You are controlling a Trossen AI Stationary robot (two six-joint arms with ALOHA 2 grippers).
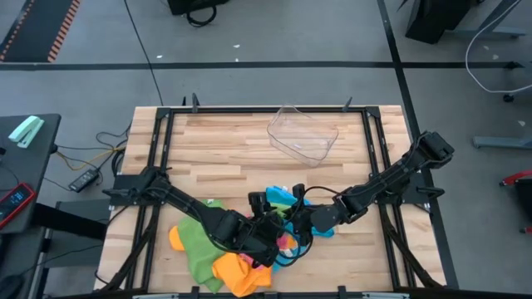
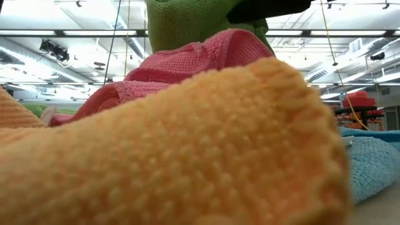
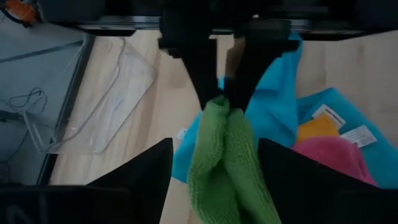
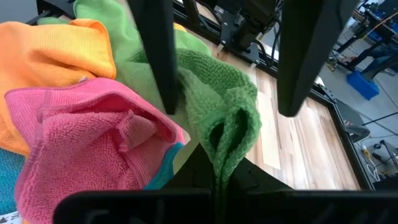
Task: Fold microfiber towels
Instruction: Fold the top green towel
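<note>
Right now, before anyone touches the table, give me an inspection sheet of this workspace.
Surface: wooden table, black frame rails along its edges.
Job's things: microfiber towels heaped unfolded at the near edge: green towel, orange towel, pink towel, blue towel.
Clutter: clear plastic tray at the far side, nothing seen in it.
Grippers: right gripper shut on a fold of the green towel; left gripper open, its fingers either side of that fold.
Cables: loose leads on the floor left of the table.
Surroundings: grey floor; dark side desk at the left.
</note>
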